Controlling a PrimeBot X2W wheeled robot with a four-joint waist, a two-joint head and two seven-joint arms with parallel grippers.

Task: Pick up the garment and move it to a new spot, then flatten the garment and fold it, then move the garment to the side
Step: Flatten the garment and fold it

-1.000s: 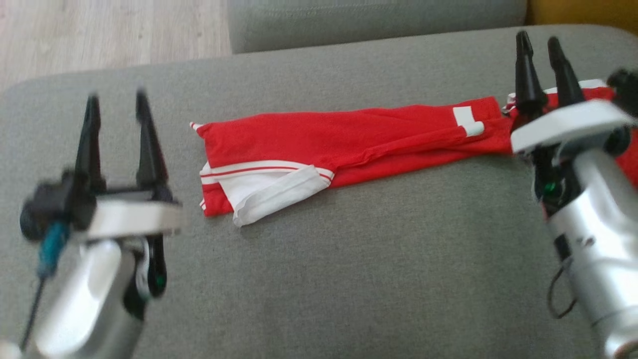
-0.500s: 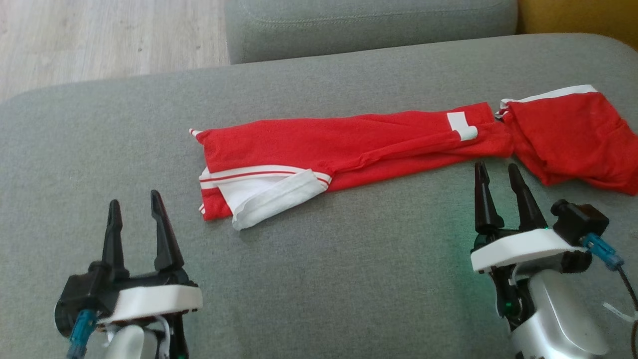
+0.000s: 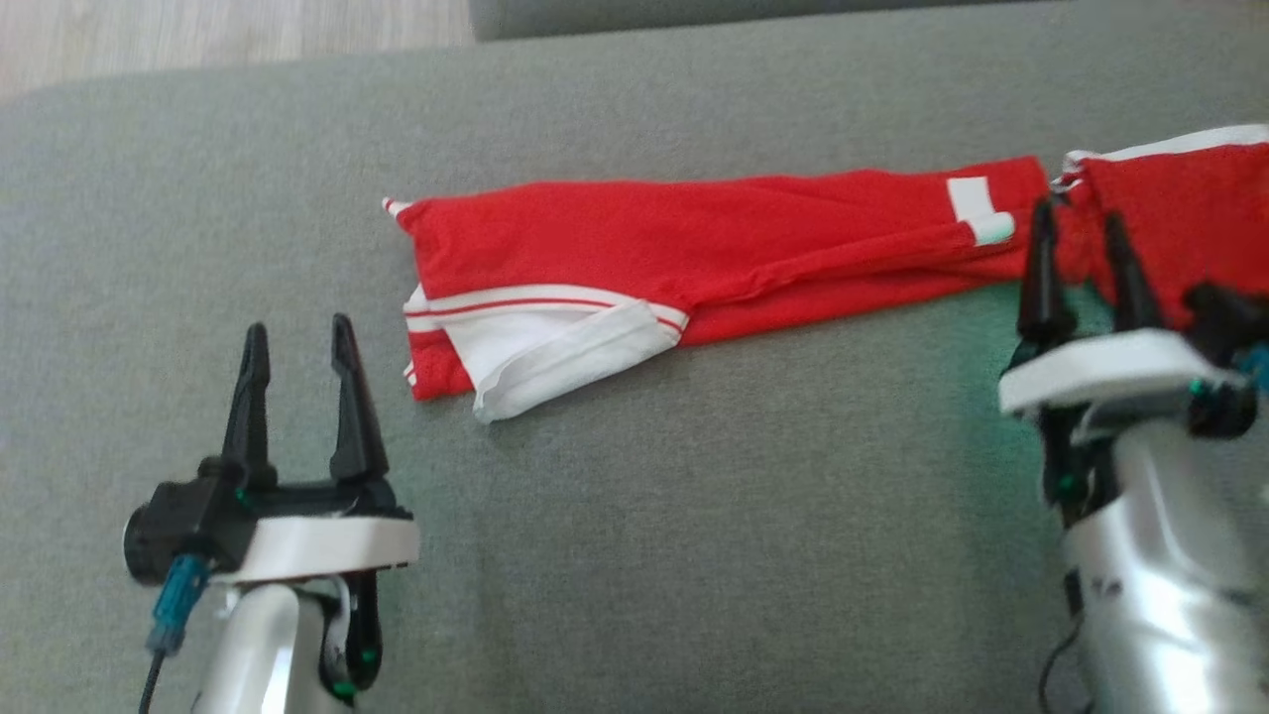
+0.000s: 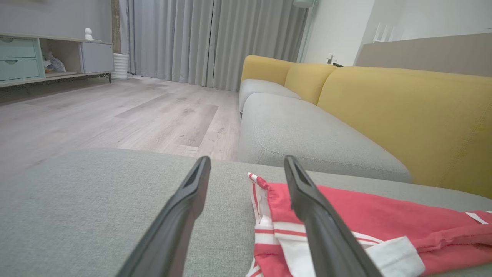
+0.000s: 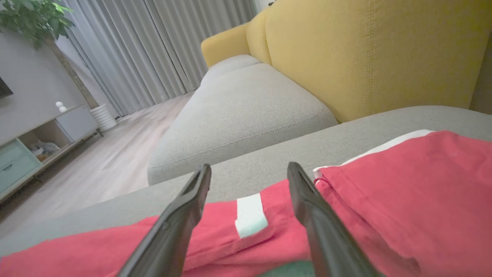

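A red garment (image 3: 694, 253) with white stripes lies stretched left to right across the grey cushion (image 3: 694, 555); its white-trimmed end (image 3: 535, 357) is folded at the left and a bunched part (image 3: 1180, 198) lies at the right. My left gripper (image 3: 299, 332) is open and empty, near and left of the white-trimmed end (image 4: 346, 231). My right gripper (image 3: 1078, 213) is open with its fingertips over the garment's narrow middle, beside a small white patch (image 5: 250, 215). Red cloth (image 5: 415, 200) spreads to the right of that gripper (image 5: 248, 171).
Wood floor (image 3: 198, 30) lies beyond the cushion's far left edge. A second grey seat cushion (image 4: 307, 130) and a yellow sofa back (image 5: 365, 50) stand behind. Bare grey cushion stretches between my two arms.
The head camera has tilted, shifting the whole picture. My right gripper has come forward to the garment's narrow middle; half a second ago it hung short of it. The garment lies as before.
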